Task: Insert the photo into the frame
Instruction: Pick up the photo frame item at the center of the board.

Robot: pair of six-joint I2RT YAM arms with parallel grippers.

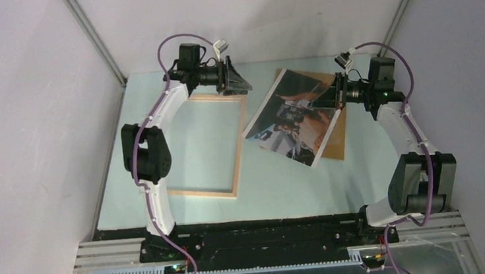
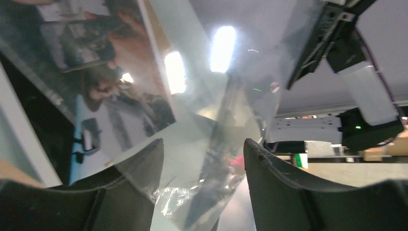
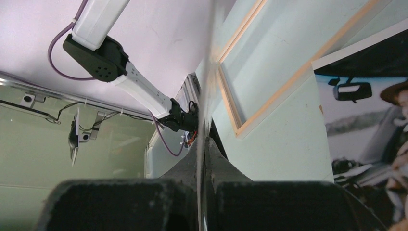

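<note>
Right of centre, our right hand [image 1: 321, 101], clamping a clear sheet [image 2: 211, 144], overhangs the photo [image 1: 290, 127]; the frame [image 1: 239, 147] lies left, by our parted left hand [image 1: 240, 81].

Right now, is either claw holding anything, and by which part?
The right claw pinches a thin transparent sheet by its edge; the left claw stands open around it.

A clear sheet [image 2: 211, 159] above the photo [image 1: 279, 134]

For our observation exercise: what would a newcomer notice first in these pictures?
The dark photo lies askew on a brown board, right of centre. A pale wooden frame lies flat to its left. A clear sheet hangs between the arms, pinched in the right arm's jaws.
</note>
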